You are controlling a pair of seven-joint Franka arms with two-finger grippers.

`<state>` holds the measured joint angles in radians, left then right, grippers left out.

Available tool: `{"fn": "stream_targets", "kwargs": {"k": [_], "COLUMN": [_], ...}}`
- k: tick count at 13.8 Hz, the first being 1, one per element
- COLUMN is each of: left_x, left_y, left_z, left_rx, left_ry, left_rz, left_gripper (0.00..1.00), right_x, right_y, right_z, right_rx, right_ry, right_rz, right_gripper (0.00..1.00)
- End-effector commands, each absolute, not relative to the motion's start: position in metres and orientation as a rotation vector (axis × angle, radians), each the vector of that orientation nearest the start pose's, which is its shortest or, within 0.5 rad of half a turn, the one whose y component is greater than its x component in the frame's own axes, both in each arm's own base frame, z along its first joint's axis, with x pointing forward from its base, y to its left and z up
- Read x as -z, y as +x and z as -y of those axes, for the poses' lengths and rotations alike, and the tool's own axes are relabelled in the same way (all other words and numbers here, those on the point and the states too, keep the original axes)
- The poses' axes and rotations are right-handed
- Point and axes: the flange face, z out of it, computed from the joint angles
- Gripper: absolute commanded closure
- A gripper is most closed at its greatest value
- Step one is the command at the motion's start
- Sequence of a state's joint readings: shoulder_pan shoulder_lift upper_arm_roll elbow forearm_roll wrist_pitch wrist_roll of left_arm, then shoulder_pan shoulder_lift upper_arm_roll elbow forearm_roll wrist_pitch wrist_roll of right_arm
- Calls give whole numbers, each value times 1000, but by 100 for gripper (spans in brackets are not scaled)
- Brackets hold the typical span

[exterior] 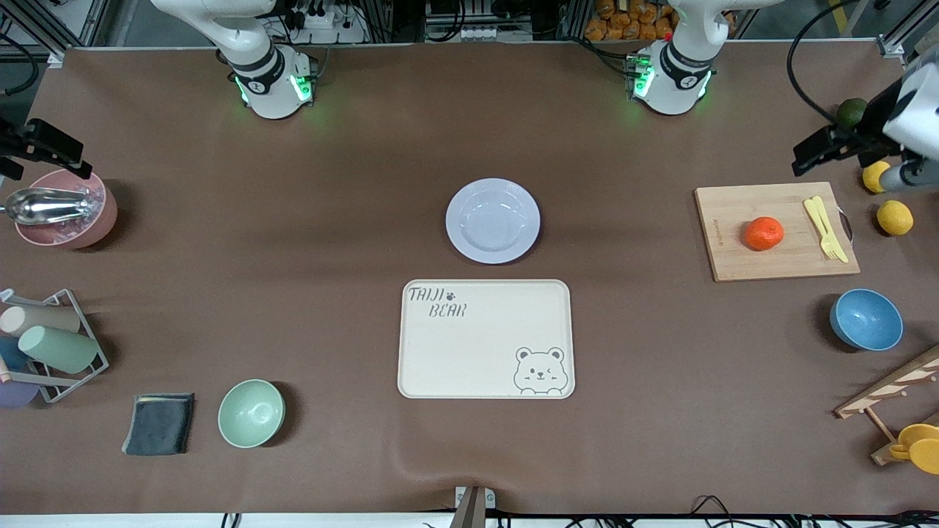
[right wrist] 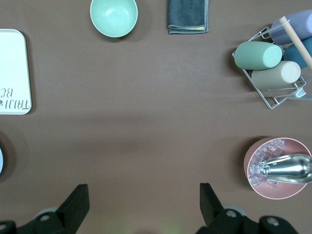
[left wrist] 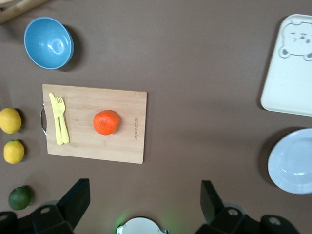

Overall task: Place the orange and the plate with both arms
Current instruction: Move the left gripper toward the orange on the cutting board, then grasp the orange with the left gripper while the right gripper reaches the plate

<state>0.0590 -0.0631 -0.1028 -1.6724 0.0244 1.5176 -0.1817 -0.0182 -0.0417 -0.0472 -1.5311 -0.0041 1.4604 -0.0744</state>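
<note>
Both hands empty, fingers apart: left hand (left wrist: 141, 207) should drop onto the small bright orange (left wrist: 106, 122) below; right hand (right wrist: 141, 207) waits.

Counter (exterior: 330, 242): matt brown covering, smooth, slightly rippled at the edge nearest the front camera. Plate (exterior: 493, 220) glossy and smooth; orange (exterior: 764, 233) finely dimpled with a slight sheen, resting on a matt pale wooden board (exterior: 733, 253) with visible grain. Scoop (exterior: 44, 206) polished metal; folded cloth (exterior: 159, 423) dark, soft-textured.
</note>
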Motion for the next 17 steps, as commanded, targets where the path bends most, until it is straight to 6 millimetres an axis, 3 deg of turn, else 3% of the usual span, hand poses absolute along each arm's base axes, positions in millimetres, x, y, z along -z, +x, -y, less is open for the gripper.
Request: {"fn": "stream_targets", "kwargs": {"k": [1,3,5,7,9,11,13,15,16,17], "left_x": [-549,-496,-452,-420,-390,-362,-328,-306,-298,-289], "left_y": [522,519,509,499,494,492,491,491,491,491], "left_z": [-5,-30,-34,-41,-63,-74,-98,-102,-106,-111], "left_rx": [-140,-143,-181,-206,-243,-241,-306,-332,-322,-323], "left_ry": [-3065,-3065,-3070,-3071,-3040,-3001,-2998,-3010,-3015,-3013], "left_rz": [265,295,258,252,262,205,248,227,215,195], "left_gripper": [0,0,0,0,0,0,0,0,0,0], "right_x": [-648,-629,-620,-612,-599,-571,-532,-475,-458,-456], "right_y": [541,560,567,570,575,580,584,581,586,590], "right_z": [29,7,-8,-26,-52,-107,-177,-246,-266,-272], "right_rx": [-68,-69,-76,-97,-133,-206,-272,-373,-349,-297], "right_ry": [-3147,-3156,-3152,-3147,-3140,-3134,-3118,-3095,-3072,-3033], "right_rz": [35,102,151,197,267,408,574,734,763,739], "right_gripper": [0,0,0,0,0,0,0,0,0,0]}}
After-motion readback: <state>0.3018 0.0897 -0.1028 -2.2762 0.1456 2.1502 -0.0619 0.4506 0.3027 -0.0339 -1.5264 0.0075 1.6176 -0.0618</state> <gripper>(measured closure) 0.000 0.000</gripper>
